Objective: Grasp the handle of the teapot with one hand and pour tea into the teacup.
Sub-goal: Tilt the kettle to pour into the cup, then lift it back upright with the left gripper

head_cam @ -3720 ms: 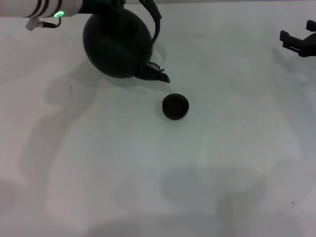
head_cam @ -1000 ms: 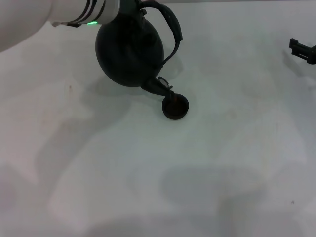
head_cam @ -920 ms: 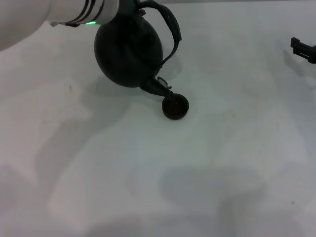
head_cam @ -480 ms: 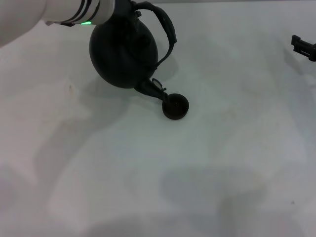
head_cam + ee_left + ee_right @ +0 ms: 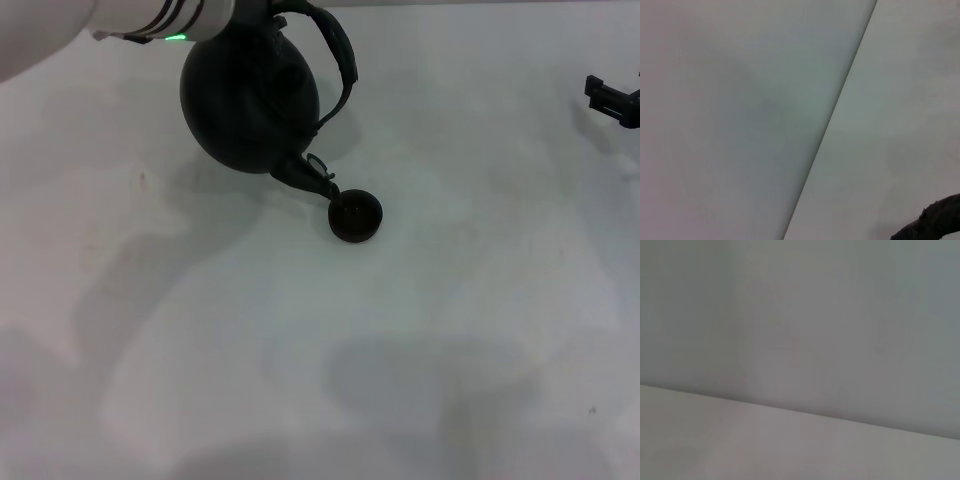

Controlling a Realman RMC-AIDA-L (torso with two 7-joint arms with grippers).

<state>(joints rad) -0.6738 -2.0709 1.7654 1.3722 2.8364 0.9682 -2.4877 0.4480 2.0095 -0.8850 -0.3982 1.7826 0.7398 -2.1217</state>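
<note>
Teapot (image 5: 250,100) drawn back, spout beside teacup (image 5: 355,216) rim | left tool grip unseen | right tool (image 5: 612,98) at table's edge, grip unclear

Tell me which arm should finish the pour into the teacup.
Left, most likely. The left arm is already at the tilted teapot, whose spout hangs just beside the teacup. The right claw sits at the table's far right edge, away from both.
</note>
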